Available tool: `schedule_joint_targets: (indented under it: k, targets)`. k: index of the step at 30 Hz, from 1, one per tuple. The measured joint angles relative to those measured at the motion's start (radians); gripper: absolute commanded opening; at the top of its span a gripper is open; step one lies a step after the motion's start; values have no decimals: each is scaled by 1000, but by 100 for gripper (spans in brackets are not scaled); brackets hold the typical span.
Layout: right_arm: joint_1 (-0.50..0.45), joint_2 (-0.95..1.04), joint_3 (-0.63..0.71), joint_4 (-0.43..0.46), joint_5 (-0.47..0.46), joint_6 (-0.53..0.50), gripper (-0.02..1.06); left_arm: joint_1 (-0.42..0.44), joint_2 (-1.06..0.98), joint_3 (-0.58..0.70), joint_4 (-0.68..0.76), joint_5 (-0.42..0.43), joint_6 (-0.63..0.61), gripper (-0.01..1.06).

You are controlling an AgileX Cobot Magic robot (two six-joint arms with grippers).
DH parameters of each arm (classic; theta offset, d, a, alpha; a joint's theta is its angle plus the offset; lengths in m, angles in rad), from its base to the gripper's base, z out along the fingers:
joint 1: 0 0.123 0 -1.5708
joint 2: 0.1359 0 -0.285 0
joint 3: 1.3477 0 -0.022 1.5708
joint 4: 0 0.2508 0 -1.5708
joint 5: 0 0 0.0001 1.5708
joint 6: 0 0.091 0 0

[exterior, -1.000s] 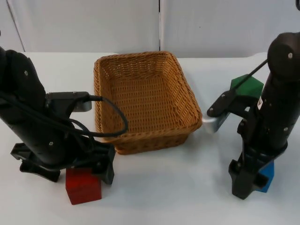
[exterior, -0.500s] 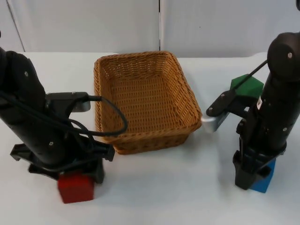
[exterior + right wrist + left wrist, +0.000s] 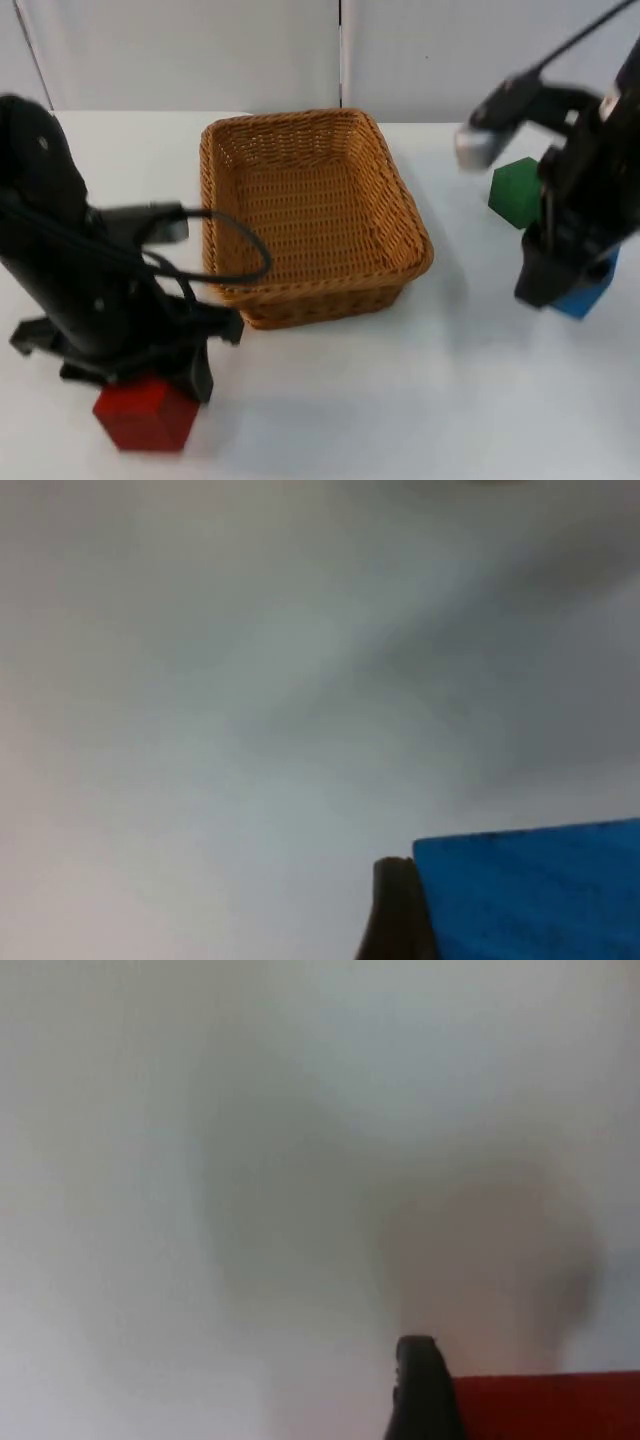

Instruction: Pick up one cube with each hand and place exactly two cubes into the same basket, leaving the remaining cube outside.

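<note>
From the top view I see the left gripper (image 3: 140, 385) low at the near left of the white table (image 3: 400, 400), clamped on the red cube (image 3: 140, 415). That cube is a plain, matte red block with squared edges, and it sticks out below the black fingers, in front of the basket's near left corner. In the left wrist view a black fingertip (image 3: 425, 1390) sits flush against the cube's flat red face (image 3: 545, 1405), with pale table beyond.

The right gripper (image 3: 560, 275) is at the right side of the table, gripping the blue cube (image 3: 585, 290); I make out only a bright blue corner of it past the arm. In the right wrist view its blue face (image 3: 530, 890) presses against a dark fingertip (image 3: 395, 910).

The green cube (image 3: 517, 192) rests on the table just behind the right gripper, apart from the basket's right wall. It is a deep green, and I see it corner-on.

The basket (image 3: 225, 150) stands in the middle of the table between the two arms: a rectangular woven wicker tray, tan-orange, with sloping walls and a thick braided rim. I see no cube inside it.
</note>
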Motion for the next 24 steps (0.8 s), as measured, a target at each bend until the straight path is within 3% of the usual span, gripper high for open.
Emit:
schedule_joint_targets:
  k: [10,24]
  targets:
    - [0,-265,0,0,17,19,0,0,-356,2,21,30,-2,0]
    - [0,-348,0,-8,10,114,0,0,-582,2,100,78,-2,0]
